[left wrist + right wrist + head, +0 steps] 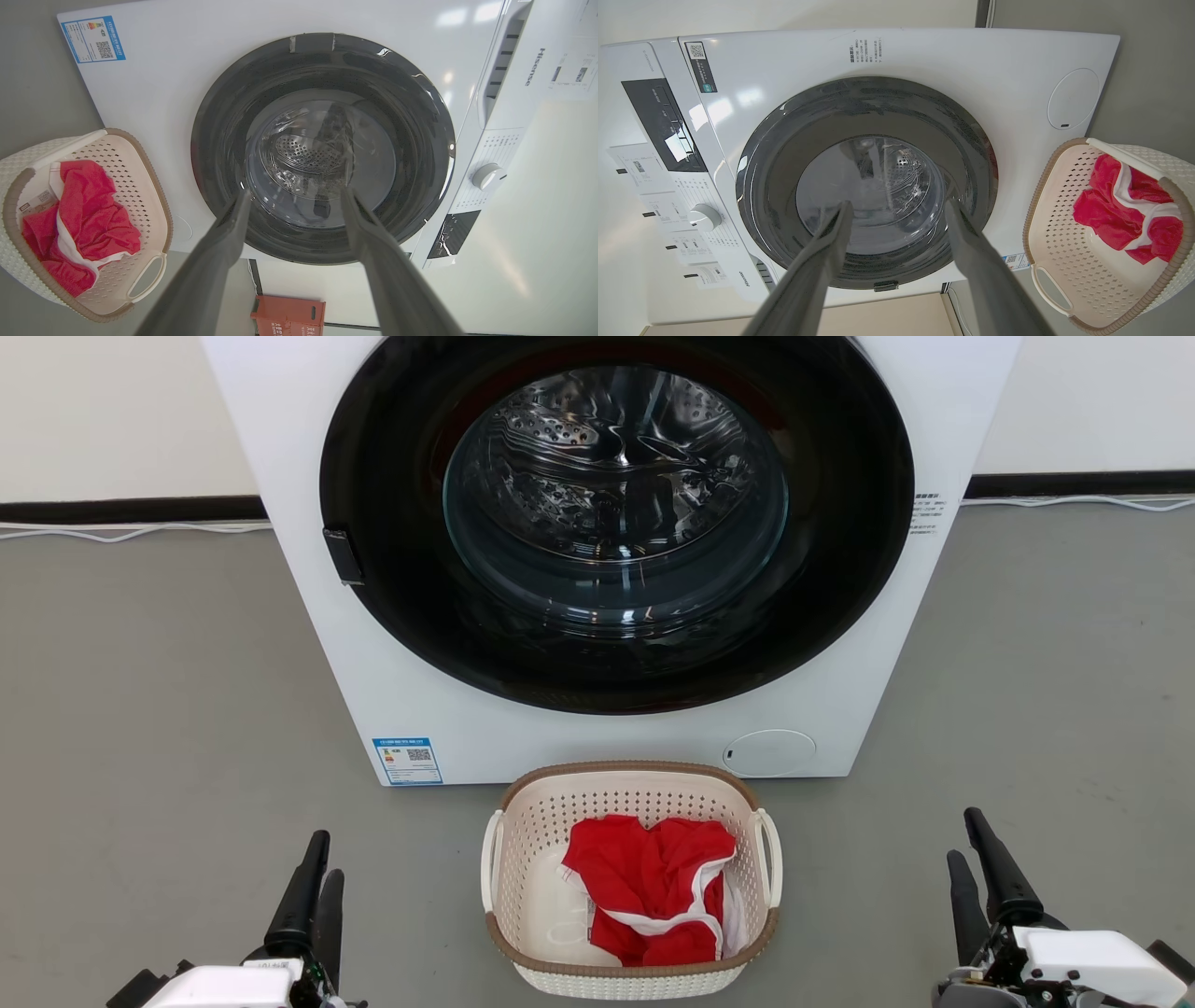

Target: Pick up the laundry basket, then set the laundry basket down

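The basket (616, 807) sits on the grey floor (140, 709), right at the foot of the washer (467, 728). I can't tell whether its back rim touches the white front. A red cloth (658, 887) with white trim lies crumpled inside, towards the right side. Part of the pale bottom is bare on the left. The two loop handles (488, 859) stick out at either side with nothing on them.

The left fingers (322, 859) are low at one side and the right fingers (969, 838) low at the other, both well apart from the basket with bare floor between. In the wrist views each pair is spread wide, with nothing between them, and points at the washer's dark round door (616, 513), which is shut.

On the washer, a blue label (408, 761) sits just behind the basket's left corner and a round cap (770, 751) just behind its right. A pale cable (131, 530) runs along the dark skirting. In the left wrist view an orange-red box (287, 317) shows beside the washer.
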`<state>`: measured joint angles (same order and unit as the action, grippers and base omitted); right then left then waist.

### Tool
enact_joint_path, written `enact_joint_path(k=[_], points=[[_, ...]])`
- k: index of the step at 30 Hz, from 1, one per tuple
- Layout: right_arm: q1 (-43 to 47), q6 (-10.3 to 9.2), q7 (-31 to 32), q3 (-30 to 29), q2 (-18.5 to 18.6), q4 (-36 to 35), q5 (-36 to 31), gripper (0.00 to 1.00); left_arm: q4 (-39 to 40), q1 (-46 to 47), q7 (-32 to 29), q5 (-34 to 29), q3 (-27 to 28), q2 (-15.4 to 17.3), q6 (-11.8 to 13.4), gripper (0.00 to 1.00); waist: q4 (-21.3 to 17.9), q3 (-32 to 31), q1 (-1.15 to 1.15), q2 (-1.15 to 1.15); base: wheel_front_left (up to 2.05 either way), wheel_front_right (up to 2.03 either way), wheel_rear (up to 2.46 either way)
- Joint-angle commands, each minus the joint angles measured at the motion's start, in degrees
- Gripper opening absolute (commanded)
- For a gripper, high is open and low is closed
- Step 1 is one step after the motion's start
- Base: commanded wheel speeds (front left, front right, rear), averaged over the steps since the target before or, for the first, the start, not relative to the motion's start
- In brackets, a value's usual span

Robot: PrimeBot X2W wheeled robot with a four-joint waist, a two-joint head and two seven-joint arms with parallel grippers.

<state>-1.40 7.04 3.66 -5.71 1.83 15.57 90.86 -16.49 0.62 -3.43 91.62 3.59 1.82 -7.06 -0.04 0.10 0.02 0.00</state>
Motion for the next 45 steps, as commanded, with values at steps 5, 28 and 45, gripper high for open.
enact_joint_path(k=[5, 28, 45], points=[[-0.89, 0.11, -1.51, 0.66, 0.53, -2.42, -3.49, 1.0, 2.49, 0.76, 1.27, -2.8, -0.14, 0.51, 0.28, 1.0, 0.04, -0.05, -0.02, 0.0, 0.0, 0.0, 0.0], [-0.77, 0.21, -6.56, 3.32, 1.29, -3.87, -39.07, 1.0, 5.78, -0.82, 6.32, -27.32, -1.98, 0.67, 3.77, 1.0, 0.35, -0.18, -0.02, 0.0, 0.0, 0.0, 0.0], [-1.19, 0.27, -9.41, 4.37, 1.95, -1.93, -53.93, 1.0, 6.36, -1.21, 9.17, -40.42, -2.09, 0.76, 3.61, 1.0, 0.67, -0.61, -0.02, 0.0, 0.0, 0.0, 0.0]])
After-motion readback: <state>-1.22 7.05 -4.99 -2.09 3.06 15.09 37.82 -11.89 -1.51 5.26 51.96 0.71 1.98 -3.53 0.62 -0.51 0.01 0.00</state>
